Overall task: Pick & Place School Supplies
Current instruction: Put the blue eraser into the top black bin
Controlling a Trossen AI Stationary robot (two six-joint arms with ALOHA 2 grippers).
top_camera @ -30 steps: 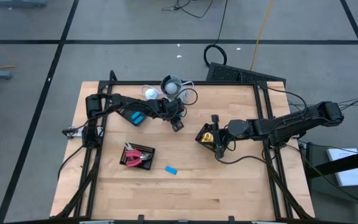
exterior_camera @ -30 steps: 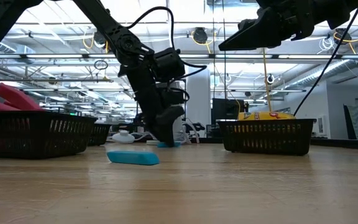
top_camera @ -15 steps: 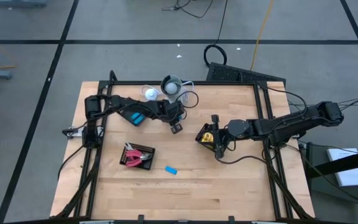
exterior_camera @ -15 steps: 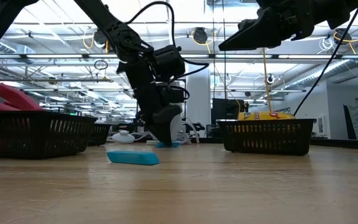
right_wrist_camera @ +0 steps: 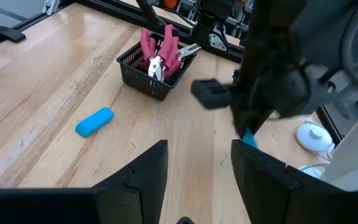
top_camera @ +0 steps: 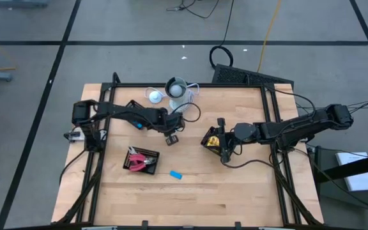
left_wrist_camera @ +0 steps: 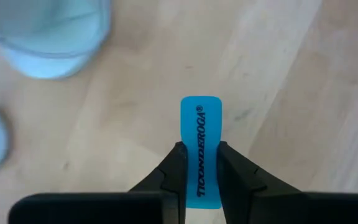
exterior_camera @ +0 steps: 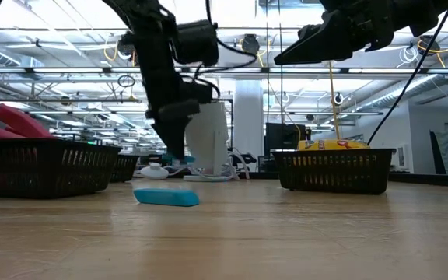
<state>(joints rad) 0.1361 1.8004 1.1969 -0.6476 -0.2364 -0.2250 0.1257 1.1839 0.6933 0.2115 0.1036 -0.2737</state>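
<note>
My left gripper (left_wrist_camera: 201, 180) is shut on a light-blue block (left_wrist_camera: 201, 134) printed with dark letters. It hangs above the table's middle (top_camera: 171, 137), and the low view (exterior_camera: 174, 148) shows the block's tip (exterior_camera: 185, 159) clear of the wood. A second blue block (top_camera: 176, 174) lies flat on the table (exterior_camera: 166, 197). My right gripper (right_wrist_camera: 194, 180) is open and hovers over the black basket of yellow pieces (top_camera: 212, 139), touching nothing. Red-handled tools stand in another black basket (top_camera: 141, 160). My left gripper pinches the blue block by its two long sides (left_wrist_camera: 199, 168) between both fingers. The block lies along the fingers, and its free end (left_wrist_camera: 201, 107) sticks out past the fingertips (left_wrist_camera: 178, 163). The fingers point down from above, and the block is lifted clear of the table.
A third basket holding a blue piece (top_camera: 139, 119) sits toward the left rear. The white-grey cup-like object (top_camera: 176, 87) with its cable and a small white puck (top_camera: 154, 96) stand at the far edge. Bare wood lies along the near side (top_camera: 190, 204).
My left gripper has risen from the table surface and moved toward the table's left and near edge, away from the white cup. The blue block between its fingers has been lifted clear of the wood. My right arm has kept still.
</note>
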